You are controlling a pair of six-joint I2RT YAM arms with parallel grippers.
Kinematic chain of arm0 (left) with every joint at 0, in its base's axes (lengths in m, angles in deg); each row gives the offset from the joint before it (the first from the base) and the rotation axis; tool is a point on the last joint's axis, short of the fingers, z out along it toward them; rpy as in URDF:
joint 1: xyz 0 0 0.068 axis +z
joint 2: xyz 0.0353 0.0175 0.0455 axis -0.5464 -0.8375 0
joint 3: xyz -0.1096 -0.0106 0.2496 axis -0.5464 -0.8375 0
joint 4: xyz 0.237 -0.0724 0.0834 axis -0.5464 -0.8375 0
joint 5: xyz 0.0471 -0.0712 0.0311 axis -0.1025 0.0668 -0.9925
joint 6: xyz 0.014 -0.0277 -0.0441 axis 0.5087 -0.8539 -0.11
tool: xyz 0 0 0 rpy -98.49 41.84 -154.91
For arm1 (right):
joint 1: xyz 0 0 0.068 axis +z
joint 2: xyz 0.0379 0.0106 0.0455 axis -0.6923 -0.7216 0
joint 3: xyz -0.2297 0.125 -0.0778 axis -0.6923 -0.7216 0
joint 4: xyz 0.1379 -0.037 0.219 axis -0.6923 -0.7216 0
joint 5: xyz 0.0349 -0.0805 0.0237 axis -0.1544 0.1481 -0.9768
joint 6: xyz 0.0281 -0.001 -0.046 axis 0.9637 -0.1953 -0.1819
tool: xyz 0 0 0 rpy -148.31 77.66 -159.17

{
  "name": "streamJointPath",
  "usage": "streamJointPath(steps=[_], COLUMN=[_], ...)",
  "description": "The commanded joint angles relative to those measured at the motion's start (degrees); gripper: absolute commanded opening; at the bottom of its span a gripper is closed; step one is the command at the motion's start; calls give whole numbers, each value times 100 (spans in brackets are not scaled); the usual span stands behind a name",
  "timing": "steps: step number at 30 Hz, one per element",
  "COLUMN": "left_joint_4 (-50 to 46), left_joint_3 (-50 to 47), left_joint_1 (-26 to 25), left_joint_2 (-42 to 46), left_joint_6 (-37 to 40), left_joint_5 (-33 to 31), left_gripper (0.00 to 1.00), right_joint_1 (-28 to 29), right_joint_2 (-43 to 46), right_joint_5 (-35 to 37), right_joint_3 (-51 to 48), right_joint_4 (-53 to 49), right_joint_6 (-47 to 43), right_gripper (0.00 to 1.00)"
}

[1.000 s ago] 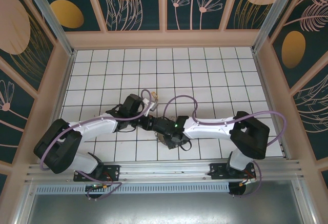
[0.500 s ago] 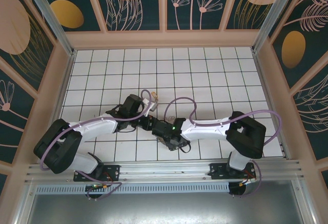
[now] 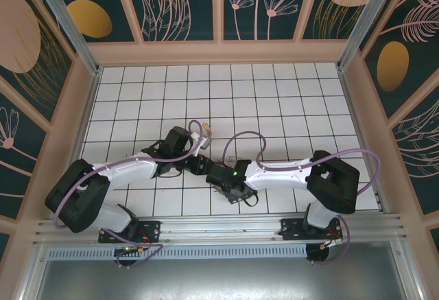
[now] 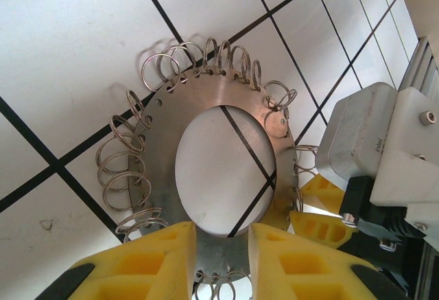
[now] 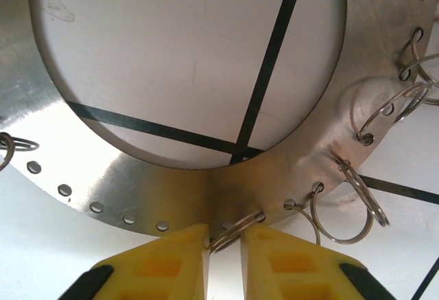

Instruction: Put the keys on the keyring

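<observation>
The keyring (image 4: 206, 101) is a flat grey metal ring lying on the white tiled floor, with holes round its rim and small wire split rings (image 4: 120, 169) hanging from them. My left gripper (image 4: 221, 245) stands open, its yellow fingers straddling the near band of the ring. My right gripper (image 5: 224, 241) is at the keyring's (image 5: 137, 176) rim, closing on one small split ring (image 5: 236, 231) that hangs from a hole. From the left wrist, the right gripper (image 4: 302, 207) sits at the ring's right edge. From above, both grippers (image 3: 199, 165) (image 3: 221, 176) meet at the floor's near middle. The brass key is hidden.
Wooden walls with patterned panels enclose the tiled floor (image 3: 274, 101). An aluminium rail (image 3: 226, 228) runs along the near edge by the arm bases. Purple cables (image 3: 247, 139) loop over both arms. The far tiles lie open.
The right arm's wrist has shifted a little right and nearer, closing on the keyring's rim. The left arm has stayed put.
</observation>
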Motion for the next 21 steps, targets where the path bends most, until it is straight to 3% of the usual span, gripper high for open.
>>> streamJointPath(steps=[1,21], left_joint_4=[14,30], left_joint_3=[-33,-45], left_joint_1=[-25,-29], left_joint_2=[131,204], left_joint_6=[-43,-29], left_joint_5=[8,13], left_gripper=[26,25], right_joint_1=[59,-24], right_joint_2=[146,478], right_joint_5=[244,372], right_joint_3=[-36,-276], right_joint_4=[-255,-274], right_joint_6=[197,407], right_gripper=[17,12])
